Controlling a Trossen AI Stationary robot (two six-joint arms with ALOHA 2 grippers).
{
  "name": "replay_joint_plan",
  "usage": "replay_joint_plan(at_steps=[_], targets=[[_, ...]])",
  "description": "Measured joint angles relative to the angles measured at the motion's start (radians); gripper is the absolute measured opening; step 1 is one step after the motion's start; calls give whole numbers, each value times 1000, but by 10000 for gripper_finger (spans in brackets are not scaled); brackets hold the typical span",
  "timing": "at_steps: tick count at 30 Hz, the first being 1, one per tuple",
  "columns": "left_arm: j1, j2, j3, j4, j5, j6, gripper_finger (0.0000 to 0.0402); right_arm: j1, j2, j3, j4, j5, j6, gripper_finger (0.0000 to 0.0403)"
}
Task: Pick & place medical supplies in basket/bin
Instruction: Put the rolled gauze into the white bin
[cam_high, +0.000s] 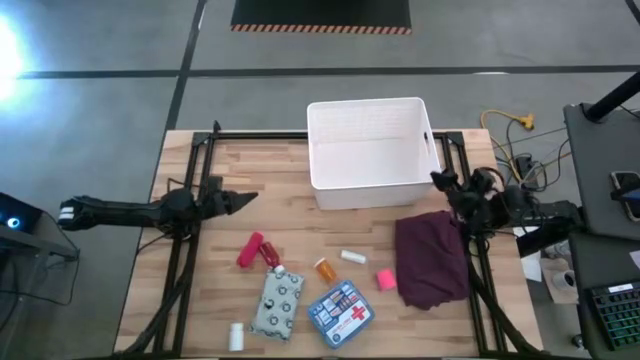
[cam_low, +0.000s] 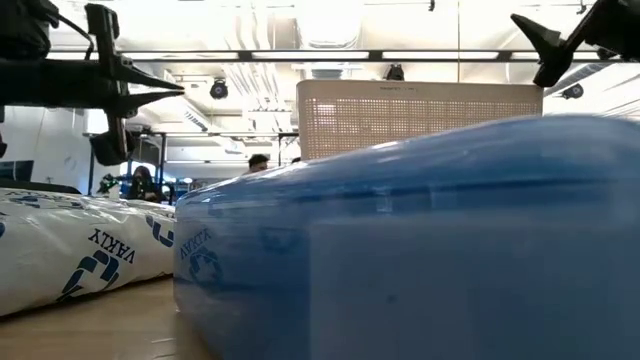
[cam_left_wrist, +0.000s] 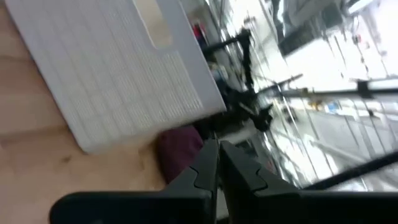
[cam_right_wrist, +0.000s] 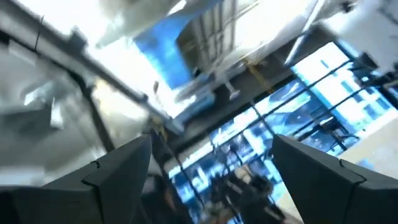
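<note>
The supplies lie on the near half of the table: a red tube (cam_high: 250, 250), a grey-green dotted pouch (cam_high: 277, 305), a blue first-aid box (cam_high: 340, 312) that fills the low view (cam_low: 420, 240), an orange pill bottle (cam_high: 326, 269), a pink block (cam_high: 385, 279) and small white bottles (cam_high: 353, 257) (cam_high: 236, 336). The white bin (cam_high: 370, 150) (cam_left_wrist: 124, 68) stands at the far middle. My left gripper (cam_high: 245, 198) (cam_left_wrist: 217, 158) hovers shut, left of the bin. My right gripper (cam_high: 440, 180) (cam_right_wrist: 211, 162) hovers open at the bin's right near corner.
A dark maroon cloth (cam_high: 432, 258) (cam_left_wrist: 180, 149) lies on the table's right side, below my right arm. Black frame rails (cam_high: 190, 250) run along both table sides. Cables and equipment (cam_high: 515, 140) sit beyond the right edge. Bare wood (cam_high: 290, 215) lies between bin and supplies.
</note>
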Motion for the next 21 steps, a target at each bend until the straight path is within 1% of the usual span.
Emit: replay_joint_plan(at_steps=[3, 5, 8, 12, 15, 18, 21], targets=[[0, -2, 7, 15, -2, 0, 0, 0, 3, 0, 44, 62, 76, 325], [-1, 0, 19, 35, -15, 0, 0, -1, 9, 4, 60, 75, 88, 325], [0, 0, 51, 42, -48, 16, 0, 0, 18, 30, 62, 108, 87, 325], [0, 0, 118, 47, -51, 51, 0, -1, 54, 90, 62, 149, 83, 325], [0, 0, 162, 47, -51, 64, 0, -1, 93, 140, 53, 152, 25, 325], [0, 0, 189, 45, -70, 171, 0, 0, 150, 180, 39, 159, -22, 325], [0, 0, 203, 43, -75, 223, 0, 0, 213, 220, -9, 162, 19, 325]])
